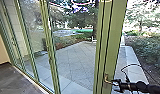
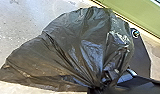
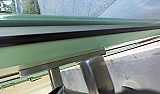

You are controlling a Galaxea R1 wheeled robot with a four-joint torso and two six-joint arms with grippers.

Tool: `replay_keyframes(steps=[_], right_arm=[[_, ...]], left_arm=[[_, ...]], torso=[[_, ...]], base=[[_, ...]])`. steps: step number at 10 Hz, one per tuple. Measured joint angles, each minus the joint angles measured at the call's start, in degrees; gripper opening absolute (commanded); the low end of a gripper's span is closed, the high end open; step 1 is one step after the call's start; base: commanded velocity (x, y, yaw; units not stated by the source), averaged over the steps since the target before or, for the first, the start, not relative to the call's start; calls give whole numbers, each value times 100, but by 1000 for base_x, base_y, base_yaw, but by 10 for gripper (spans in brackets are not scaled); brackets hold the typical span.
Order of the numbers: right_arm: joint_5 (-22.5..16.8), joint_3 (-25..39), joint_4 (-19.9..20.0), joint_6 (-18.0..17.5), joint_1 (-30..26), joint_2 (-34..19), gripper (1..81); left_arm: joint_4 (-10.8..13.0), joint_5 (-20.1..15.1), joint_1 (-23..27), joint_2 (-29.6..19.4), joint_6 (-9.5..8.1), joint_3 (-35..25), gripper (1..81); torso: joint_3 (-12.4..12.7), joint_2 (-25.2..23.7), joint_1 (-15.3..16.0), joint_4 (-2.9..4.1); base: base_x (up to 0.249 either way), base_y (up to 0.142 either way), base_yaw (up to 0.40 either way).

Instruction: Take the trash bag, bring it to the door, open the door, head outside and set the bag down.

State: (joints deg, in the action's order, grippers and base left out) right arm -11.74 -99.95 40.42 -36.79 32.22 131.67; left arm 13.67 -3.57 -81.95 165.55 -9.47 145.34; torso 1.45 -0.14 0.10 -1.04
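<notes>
One bulging black plastic trash bag point(image 2: 78, 47) fans out over the grey floor point(image 2: 23, 27) from the left gripper point(image 2: 96, 88), which pinches its gathered neck; its skin is glossy and creased. Just beside the right gripper point(image 1: 114, 85), its fingers apart, the bent metal handle point(image 1: 107, 79) juts from the green door frame point(image 1: 113, 40); contact is unclear.

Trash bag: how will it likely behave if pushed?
The trash bag will probably give and fold, since its film is widely creased. Its glossy surface may be slippery. Bulging beyond a gathered neck, it could sway. Contents are hidden, so weight is unclear.
</notes>
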Motion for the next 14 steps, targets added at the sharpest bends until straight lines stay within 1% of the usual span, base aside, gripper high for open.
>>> replay_keyframes(steps=[2, 5, 7, 11, 14], right_arm=[[0, -228, 6, -15, -6, 118, 811], [-7, -357, 9, -17, 0, 291, 811], [45, -399, 28, -20, 132, 341, 811], [510, -625, 50, 55, 446, 521, 811], [758, -1024, 89, 50, 675, 807, 811]], left_arm=[[0, -1, -6, 0, 0, 0, 10], [0, 2, -16, 2, 0, 0, 10], [0, 0, -16, 2, 0, 6, 10], [0, 5, -24, 9, 0, 34, 10], [0, -6, -35, 20, 2, 102, 10]], torso=[[0, 0, 0, 0], [0, 0, 0, 0], [0, 0, 0, 0], [5, -2, -5, -2], [9, -5, -13, -4]], base=[[0, 0, 0], [0, 0, 0], [0, 0, 0], [0, 0, 0], [0, 0, 0]])
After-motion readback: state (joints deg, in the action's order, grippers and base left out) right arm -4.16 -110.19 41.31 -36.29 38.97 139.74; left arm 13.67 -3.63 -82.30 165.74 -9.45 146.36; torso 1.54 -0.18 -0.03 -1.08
